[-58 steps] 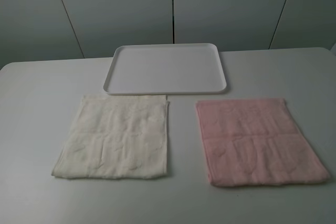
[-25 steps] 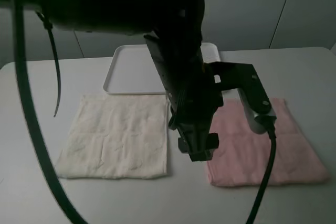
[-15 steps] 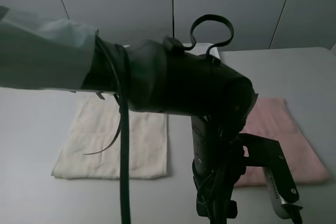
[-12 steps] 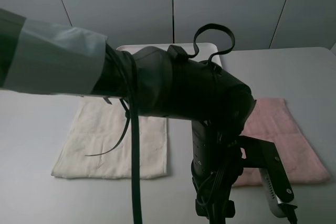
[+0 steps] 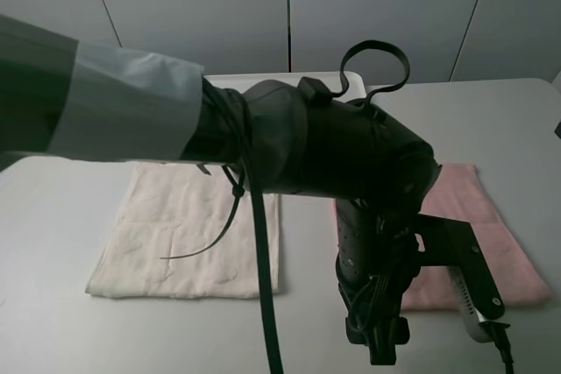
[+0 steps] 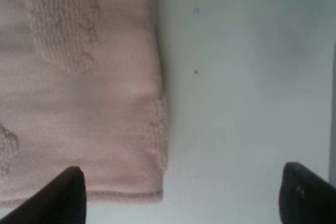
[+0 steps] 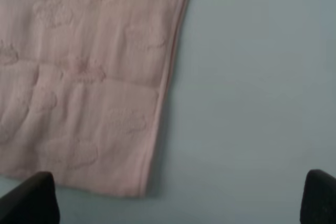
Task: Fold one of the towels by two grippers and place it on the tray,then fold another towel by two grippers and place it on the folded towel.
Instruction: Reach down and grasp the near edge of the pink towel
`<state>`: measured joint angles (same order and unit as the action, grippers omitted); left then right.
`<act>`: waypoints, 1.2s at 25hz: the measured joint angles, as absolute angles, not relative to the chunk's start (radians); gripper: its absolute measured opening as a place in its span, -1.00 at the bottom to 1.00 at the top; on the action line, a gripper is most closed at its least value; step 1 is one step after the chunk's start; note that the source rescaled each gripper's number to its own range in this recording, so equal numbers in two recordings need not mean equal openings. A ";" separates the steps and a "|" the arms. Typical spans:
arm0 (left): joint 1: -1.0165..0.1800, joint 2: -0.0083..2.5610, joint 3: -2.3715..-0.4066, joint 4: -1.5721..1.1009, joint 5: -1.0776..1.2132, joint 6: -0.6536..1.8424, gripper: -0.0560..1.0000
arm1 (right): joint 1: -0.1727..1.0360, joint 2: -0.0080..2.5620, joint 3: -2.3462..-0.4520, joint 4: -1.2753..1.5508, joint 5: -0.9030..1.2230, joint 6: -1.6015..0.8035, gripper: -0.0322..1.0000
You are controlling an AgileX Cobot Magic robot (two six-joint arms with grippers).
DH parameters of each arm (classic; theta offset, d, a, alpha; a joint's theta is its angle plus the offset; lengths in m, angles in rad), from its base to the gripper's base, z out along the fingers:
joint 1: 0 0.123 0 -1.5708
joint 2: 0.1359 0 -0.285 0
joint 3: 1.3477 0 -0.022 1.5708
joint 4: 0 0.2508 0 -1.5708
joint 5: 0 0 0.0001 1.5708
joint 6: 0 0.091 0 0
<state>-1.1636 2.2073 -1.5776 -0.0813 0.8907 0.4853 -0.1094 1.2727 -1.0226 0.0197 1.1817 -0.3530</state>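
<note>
The left end effector (image 6: 184, 200) hung wide open and empty over a corner of the pale pink towel (image 6: 79, 103). One finger was above the terry and the other above bare table (image 6: 247, 77). The right end effector (image 7: 176, 200), just as wide and empty, seemed to sit higher over another corner of that towel, which lay nearer one finger than the other.

To my eye the danger was an uneven grab. A finger closing on the hem alone, or on the table, would let one corner slip and skew the fold. The left arm's black cable (image 5: 266, 304) might also drag across the cream-white towel (image 5: 184, 243) below it.

The wrist views showed those corners up close. Only the high view showed the cream-white towel, a sliver of white tray (image 5: 280, 78) behind the arm, and how much of the pink towel that arm hid.
</note>
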 joint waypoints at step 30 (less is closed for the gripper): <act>-1.164 2.299 -1.630 -0.072 0.940 0.476 0.90 | -0.109 1.276 -0.586 0.040 0.872 -0.989 1.00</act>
